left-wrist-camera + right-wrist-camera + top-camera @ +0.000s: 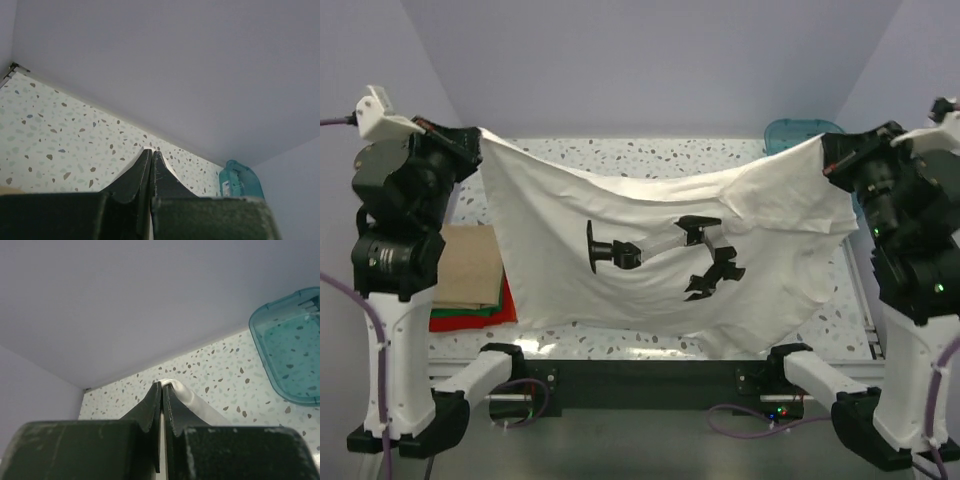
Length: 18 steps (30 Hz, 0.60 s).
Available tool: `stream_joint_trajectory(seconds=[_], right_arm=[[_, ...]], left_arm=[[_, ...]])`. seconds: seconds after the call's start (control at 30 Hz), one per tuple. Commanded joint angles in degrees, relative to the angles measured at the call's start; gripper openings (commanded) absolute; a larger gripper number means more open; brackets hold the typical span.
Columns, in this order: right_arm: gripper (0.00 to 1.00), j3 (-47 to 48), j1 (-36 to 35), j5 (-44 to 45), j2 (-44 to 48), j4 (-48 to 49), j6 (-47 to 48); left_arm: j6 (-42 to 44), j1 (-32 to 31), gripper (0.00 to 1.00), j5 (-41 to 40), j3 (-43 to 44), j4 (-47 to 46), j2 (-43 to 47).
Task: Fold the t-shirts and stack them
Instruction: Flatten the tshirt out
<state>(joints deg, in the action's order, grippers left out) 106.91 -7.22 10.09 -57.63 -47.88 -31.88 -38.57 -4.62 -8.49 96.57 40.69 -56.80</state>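
Note:
A large white t-shirt (650,255) with a black print hangs spread in the air between both raised arms, its lower edge just above the table's near side. My left gripper (475,138) is shut on its upper left corner, and white cloth (148,148) peeks out at the fingertips (151,156). My right gripper (825,148) is shut on the upper right corner, where a white fold (187,392) curls over the right finger next to the fingertips (162,387). Folded tan (470,265), green and red (485,315) t-shirts lie stacked at the table's left, partly hidden by the left arm.
A teal plastic bin (795,133) stands at the far right of the speckled table (650,152), also visible in the right wrist view as the bin (290,355) and in the left wrist view as the bin (240,181). Grey walls enclose the back and sides.

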Motion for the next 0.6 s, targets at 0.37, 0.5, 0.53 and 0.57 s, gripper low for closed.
stream_joint_trajectory(seconds=[0.37, 0.5, 0.53, 0.57], right_arm=[[0.0, 7.6, 0.7, -11.8, -36.1, 32.0, -7.1], [0.0, 25.3, 1.2, -13.0, -46.6, 31.5, -8.2], [0.0, 27.0, 1.8, -12.5, -47.0, 31.5, -8.4], [0.0, 28.1, 2.1, -12.3, -47.3, 31.6, -8.6]], left_arm=[[0.8, 8.1, 0.0, 8.0, 21.2, -21.9, -39.3], [-4.7, 13.5, 0.0, 17.0, 41.0, -21.4, -53.6], [-5.5, 14.1, 0.0, 19.8, 43.8, -22.4, -54.2], [-6.2, 14.9, 0.0, 21.0, 43.4, -25.7, -54.2]])
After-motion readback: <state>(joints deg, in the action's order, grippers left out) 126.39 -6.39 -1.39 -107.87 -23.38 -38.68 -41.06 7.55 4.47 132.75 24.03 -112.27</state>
